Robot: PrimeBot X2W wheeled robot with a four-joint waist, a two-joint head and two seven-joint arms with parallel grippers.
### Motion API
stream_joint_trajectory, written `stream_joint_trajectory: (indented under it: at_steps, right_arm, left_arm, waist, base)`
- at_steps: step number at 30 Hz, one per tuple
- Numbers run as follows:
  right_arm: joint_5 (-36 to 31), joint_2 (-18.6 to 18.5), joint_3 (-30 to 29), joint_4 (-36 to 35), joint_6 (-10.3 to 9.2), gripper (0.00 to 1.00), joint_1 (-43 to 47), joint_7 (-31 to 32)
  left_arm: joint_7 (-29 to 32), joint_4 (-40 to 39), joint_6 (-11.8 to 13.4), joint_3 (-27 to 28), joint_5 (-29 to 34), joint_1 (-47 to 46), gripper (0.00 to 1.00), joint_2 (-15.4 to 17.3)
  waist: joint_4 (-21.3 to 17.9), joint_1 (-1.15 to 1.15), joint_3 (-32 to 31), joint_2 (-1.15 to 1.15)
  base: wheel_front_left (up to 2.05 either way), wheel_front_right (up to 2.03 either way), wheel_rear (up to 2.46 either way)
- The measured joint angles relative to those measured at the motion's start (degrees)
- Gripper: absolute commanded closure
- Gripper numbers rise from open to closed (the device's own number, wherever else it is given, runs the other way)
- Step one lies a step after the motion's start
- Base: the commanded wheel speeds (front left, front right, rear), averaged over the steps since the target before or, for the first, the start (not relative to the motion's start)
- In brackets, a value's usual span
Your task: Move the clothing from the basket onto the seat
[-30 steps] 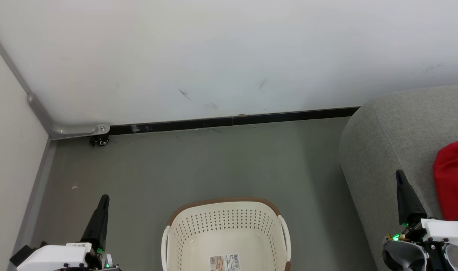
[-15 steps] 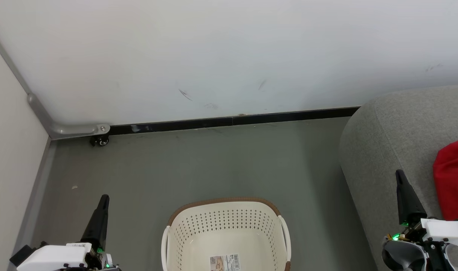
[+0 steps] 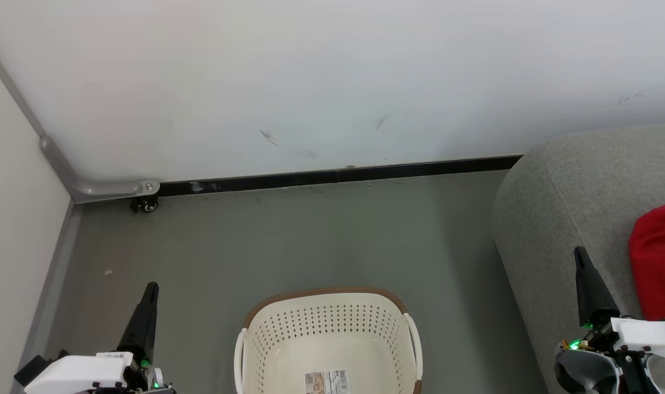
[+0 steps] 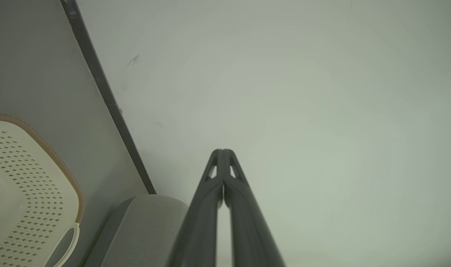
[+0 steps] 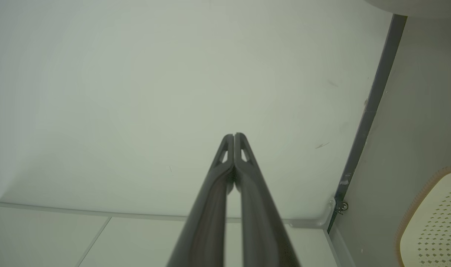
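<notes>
At the left jaws: clenched, the two dark fingers (image 4: 205, 207) meet tip to tip with nothing between them. They point up over the floor (image 3: 310, 235), left of the basket (image 3: 321, 325).
At the right jaws: likewise clenched on nothing, with the fingers (image 5: 214, 200) pressed together. In the head view they stand over the edge of the seat (image 3: 573, 191), just beside the clothing (image 3: 658, 257).
Why empty: by my reading neither arm has a load to carry, so both sit low at the sides, apart from the basket.
Basket: upright on the floor between the arms. The part that shows holds no cloth, and its paper label (image 3: 326, 381) lies bare. Its near end is cut off by the frame.
Clothing: a plain red heap on the seat at the picture's right edge, well apart from the basket. I cannot tell how much lies beyond that edge, nor whether the jersey is there.
Seat: grey and rounded, right of the basket, its far end near the wall (image 3: 310, 82).
Stage: probably done or nearly so, since the basket is bare where it shows and red cloth rests on the seat.
</notes>
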Motion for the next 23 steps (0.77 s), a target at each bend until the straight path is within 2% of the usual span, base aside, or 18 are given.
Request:
stream_joint_trajectory:
  at_steps: [23]
  right_arm:
    - [0.0, 0.0, 0.0, 0.0, 0.00, 1.00, 0.0, -0.1]
  left_arm:
    - [0.0, 0.1, -0.1, 0.0, 0.0, -0.2, 1.00, 0.0]
  waist:
    - [0.0, 0.00, 0.0, 0.00]
  base:
    - [0.00, 0.00, 0.00]
